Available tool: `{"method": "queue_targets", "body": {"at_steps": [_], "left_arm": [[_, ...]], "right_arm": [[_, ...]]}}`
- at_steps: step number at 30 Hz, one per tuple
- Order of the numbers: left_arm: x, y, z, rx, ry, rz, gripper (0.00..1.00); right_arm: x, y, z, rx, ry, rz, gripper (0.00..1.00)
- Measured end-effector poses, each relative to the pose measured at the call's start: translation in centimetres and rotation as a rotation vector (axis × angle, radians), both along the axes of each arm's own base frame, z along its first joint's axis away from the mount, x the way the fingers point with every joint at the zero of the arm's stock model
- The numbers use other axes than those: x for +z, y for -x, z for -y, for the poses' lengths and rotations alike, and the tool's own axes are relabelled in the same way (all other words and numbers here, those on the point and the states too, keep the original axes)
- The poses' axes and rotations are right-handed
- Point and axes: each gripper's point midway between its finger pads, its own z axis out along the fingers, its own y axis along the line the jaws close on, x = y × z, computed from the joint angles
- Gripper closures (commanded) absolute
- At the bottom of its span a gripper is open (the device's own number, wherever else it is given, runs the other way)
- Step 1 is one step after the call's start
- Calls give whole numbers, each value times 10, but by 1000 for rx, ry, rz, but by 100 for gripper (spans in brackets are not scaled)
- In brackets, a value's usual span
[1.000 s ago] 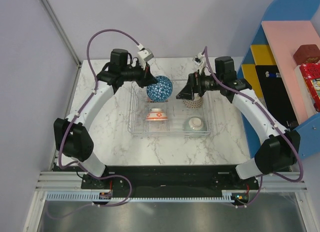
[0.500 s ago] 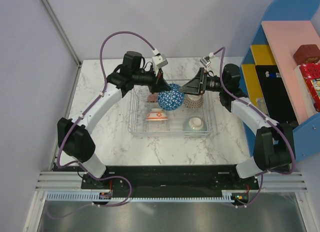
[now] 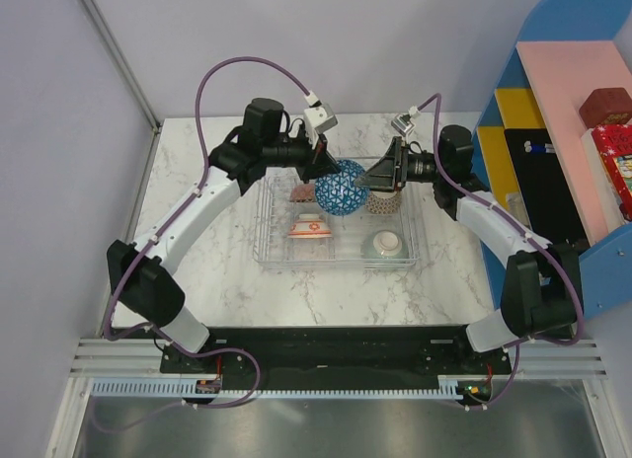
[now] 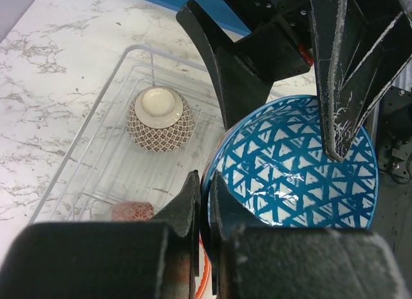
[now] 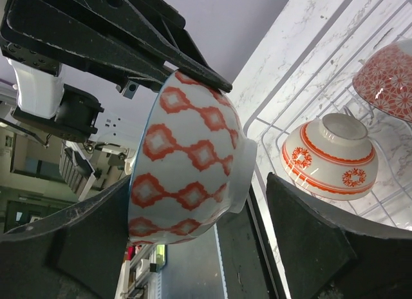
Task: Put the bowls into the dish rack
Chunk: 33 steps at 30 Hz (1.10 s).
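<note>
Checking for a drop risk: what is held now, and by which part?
The left claw pinches the blue-lined bowl by its rim; the right claw stands open around it.

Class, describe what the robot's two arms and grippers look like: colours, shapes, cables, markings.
Both the left arm and right arm have white curved links joined by bulky black joints. A purple cable loops along each arm up to a small pale block at the wrist. The left gripper and right gripper are black, with tapered wedge-shaped fingers scuffed pale.
</note>
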Motion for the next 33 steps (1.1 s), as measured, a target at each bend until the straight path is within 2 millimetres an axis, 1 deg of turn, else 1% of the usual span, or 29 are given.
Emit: {"method": "queue_targets", "body": {"at_steps": [1,3,4,6,7,9,12,15,16,18,20,21,24,26,27,33], "left_arm": [[0,0,0,3,-3,2,98],[-1,0,1,6,-5,4,98],[-1,-1,1,7,-6,5,98],[-1,0,1,6,-7,8,98],[0,0,1,7,-7,11,98],[3,-1,1,15,-6,22,98],[8,-1,2,21,-5,33,98],[11,-1,2,23,-2,40,98],[11,-1,2,23,-2,40,98],[11,-1,2,22,-2,40,98],[12,0,2,19,0,41,98],[12,0,3,18,0,41,98],[14,0,3,16,4,46,98],[17,0,3,16,7,51,98],[18,0,4,16,8,53,98],[19,0,4,14,9,54,98]], "right_arm": [[0,1,0,4,1,-1,15],[1,2,0,11,0,-3,21],[2,3,0,15,-2,-3,27],[4,4,0,25,-10,-2,32],[5,4,0,22,-13,-10,37],[8,4,-1,21,-25,-14,40],[11,4,0,20,-39,-8,36],[13,4,-1,21,-46,-3,24],[14,4,-1,22,-47,-2,15],[14,5,-1,30,-49,-4,13],[13,11,-4,62,-50,1,8],[13,14,-6,80,-49,2,7],[11,23,-11,125,-46,1,11],[10,26,-13,139,-44,0,15],[9,26,-13,141,-43,1,16],[8,28,-12,155,-40,5,14]]}}
